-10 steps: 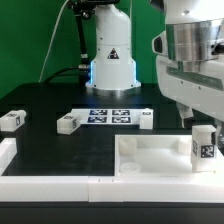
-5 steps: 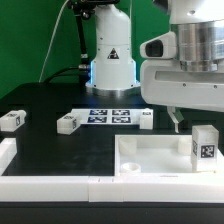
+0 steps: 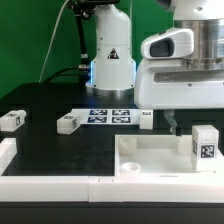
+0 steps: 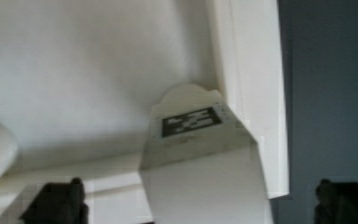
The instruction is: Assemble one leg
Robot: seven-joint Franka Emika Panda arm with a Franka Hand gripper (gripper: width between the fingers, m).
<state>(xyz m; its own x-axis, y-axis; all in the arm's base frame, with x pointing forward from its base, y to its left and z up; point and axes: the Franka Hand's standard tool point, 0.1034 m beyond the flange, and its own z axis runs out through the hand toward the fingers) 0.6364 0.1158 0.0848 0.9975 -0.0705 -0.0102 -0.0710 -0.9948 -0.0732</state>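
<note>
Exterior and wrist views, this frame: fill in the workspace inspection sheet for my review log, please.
Surface: black table, white rail along the near edge.
Job's things: one leg stands upright in the tray-like part at the exterior view's right; three more legs lie loose on the table.
Clutter: nothing seen.
Grippers: gripper is open and empty above the upright leg; dark fingertips apart.
Cables: black cable hangs near the arm base.
Surroundings: green backdrop; marker board in front of the robot base.
</note>
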